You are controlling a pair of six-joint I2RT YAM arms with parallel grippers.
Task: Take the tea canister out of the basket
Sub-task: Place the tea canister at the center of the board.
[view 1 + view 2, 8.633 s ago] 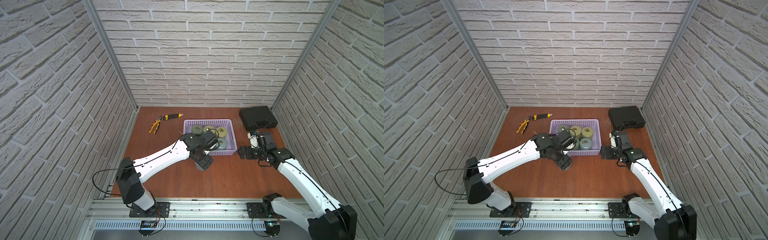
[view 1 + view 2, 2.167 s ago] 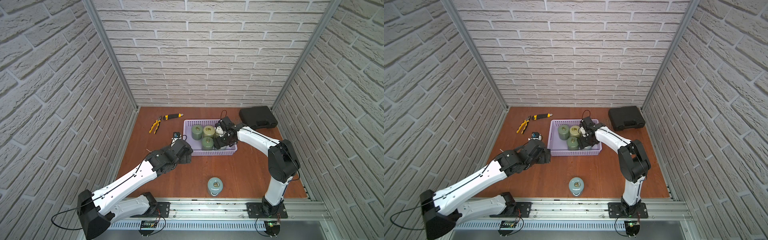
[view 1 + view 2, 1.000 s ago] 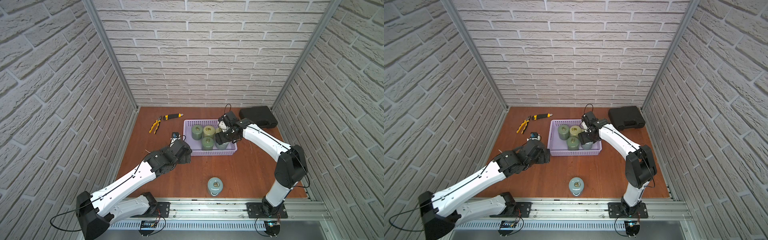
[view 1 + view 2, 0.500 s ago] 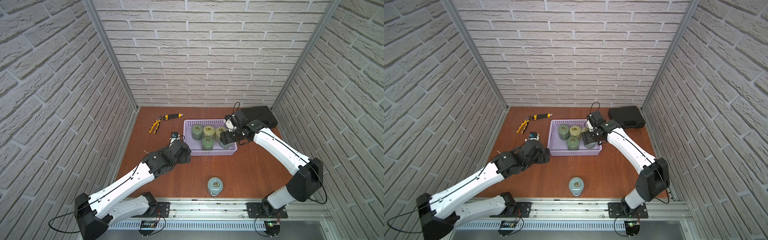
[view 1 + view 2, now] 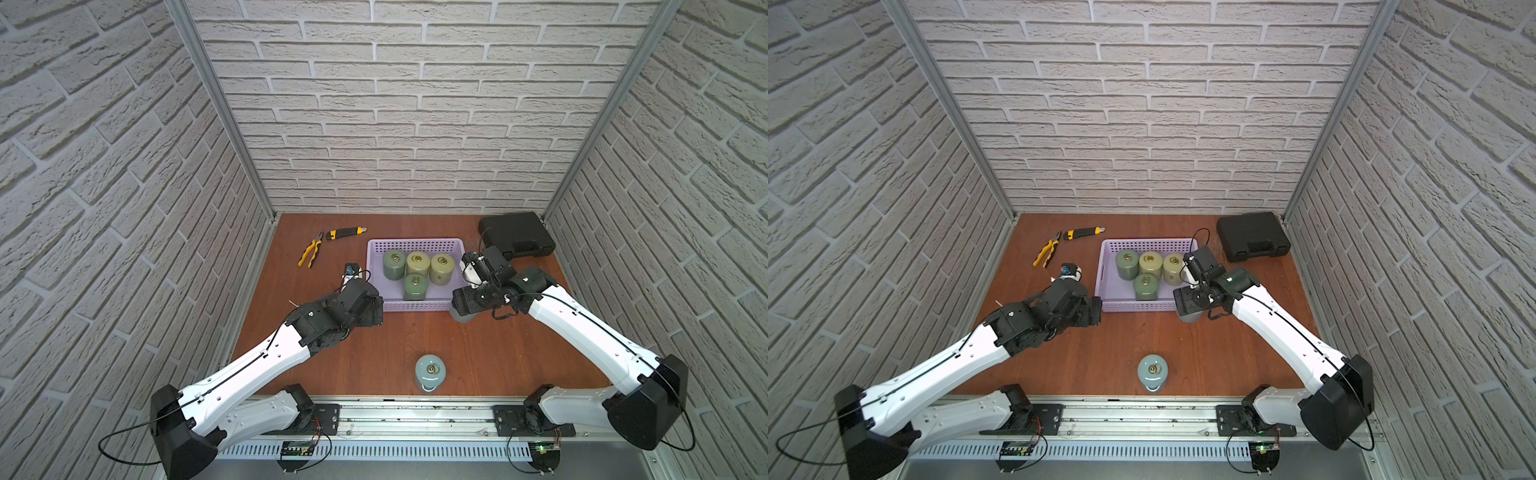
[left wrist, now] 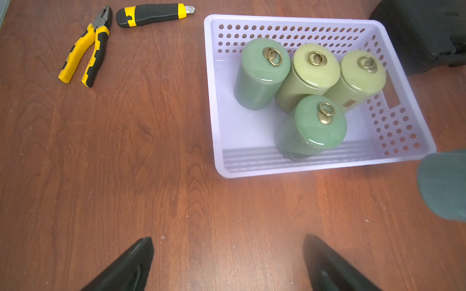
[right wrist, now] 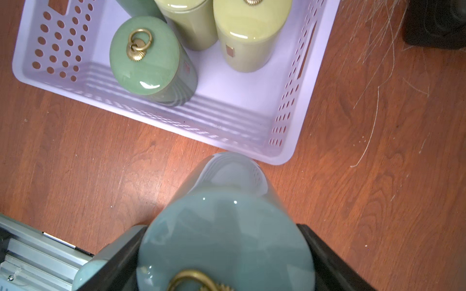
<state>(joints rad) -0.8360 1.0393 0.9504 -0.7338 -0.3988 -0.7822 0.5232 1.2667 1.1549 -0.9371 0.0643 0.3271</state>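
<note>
Outside basket [image 7: 227, 128], right jaws pinch tea canister [image 7: 227, 226]; left jaws spread; 4 canisters [image 6: 320, 126] inside.

We find no writing, brand or number that we can read. In the right wrist view, a small reddish square mark [image 7: 229, 51] sits on the yellow-green canister [image 7: 248, 30] at upper middle. A similar one is on the green canister [image 7: 151, 63] left of it. Both are too small to decipher.

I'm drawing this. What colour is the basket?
Lavender; the basket shows best in the left wrist view.
</note>
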